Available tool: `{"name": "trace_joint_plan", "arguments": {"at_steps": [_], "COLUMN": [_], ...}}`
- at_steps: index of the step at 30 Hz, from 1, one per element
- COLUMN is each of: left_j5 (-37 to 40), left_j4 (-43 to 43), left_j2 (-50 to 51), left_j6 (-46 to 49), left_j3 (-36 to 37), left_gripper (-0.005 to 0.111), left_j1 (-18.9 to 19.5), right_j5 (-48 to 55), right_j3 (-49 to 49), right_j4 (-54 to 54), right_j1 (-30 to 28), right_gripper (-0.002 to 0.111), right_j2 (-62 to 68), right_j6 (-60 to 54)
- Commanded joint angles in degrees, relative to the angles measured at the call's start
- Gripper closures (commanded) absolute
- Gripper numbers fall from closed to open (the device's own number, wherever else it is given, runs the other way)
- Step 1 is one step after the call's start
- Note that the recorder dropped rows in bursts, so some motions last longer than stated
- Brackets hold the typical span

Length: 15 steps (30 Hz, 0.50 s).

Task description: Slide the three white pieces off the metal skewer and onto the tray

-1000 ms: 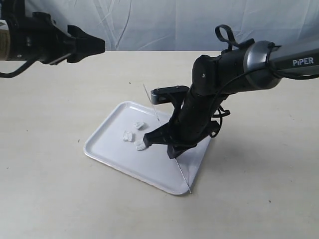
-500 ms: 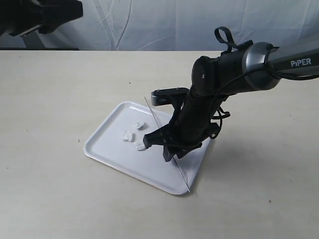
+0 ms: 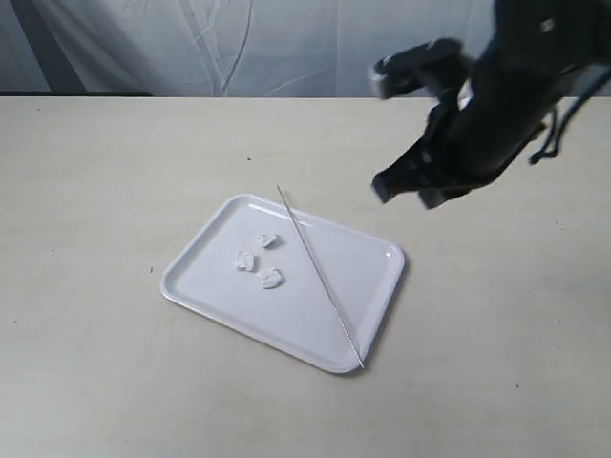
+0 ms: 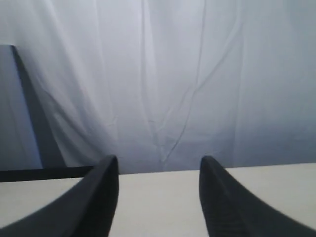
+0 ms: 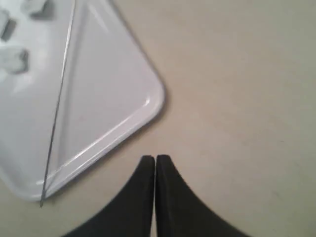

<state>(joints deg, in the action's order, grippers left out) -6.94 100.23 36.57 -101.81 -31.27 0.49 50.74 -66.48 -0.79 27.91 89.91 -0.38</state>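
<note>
Pale tabletop (image 3: 95,143) before a white draped backdrop (image 3: 239,48). Left gripper (image 4: 158,165): absent from the exterior view; its wrist view shows the fingers spread wide, empty, facing the backdrop. Centre-left, the tray (image 3: 205,272) lies flat. The three white pieces (image 3: 245,260) lie loose on its left half, close together and apart from the metal skewer (image 3: 320,277). The skewer is bare and rests diagonally across the tray, far tip projecting past the far rim, near tip at the near right corner. Right gripper (image 5: 155,160): raised above the table to the right of the tray, fingers pressed together on nothing. Assessment: unloading appears complete. The next move calls only for parking both arms clear without disturbing the tray.
</note>
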Motion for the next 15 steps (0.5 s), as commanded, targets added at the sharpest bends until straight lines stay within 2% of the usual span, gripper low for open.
{"name": "trace_joint_plan", "arguments": {"at_steps": [1,5,7,10,15], "left_j5": [6.6,9.9,10.2,9.3,8.3], "left_j4": [-0.3,-4.5,-6.6,-10.7,-17.6], "left_j2": [-13.4,-19.0,-20.8,-23.9,-25.4], "left_j6": [0.1,0.1,0.1,0.1,-1.1], "left_j3": [8.6,13.2,14.9,19.3,25.8], "left_gripper": [0.066,0.079,0.087,0.106,0.107], "left_j1": [0.1,0.1,0.1,0.1,0.1], "right_j5": [-7.4,-12.0,-13.4,-17.4,-16.2], "right_j3": [8.3,16.6,21.0,29.8,34.0], "right_j4": [2.7,4.2,8.0,17.5,17.9], "right_j1": [-10.0,-13.8,-14.2,-14.2,-14.2], "right_gripper": [0.109,0.109,0.109,0.109,0.109], "right_j2": [-14.4,-23.4,-27.2,-34.2,-38.9], "right_j6": [-2.4,-5.2,-9.2,-13.2,-13.4]}}
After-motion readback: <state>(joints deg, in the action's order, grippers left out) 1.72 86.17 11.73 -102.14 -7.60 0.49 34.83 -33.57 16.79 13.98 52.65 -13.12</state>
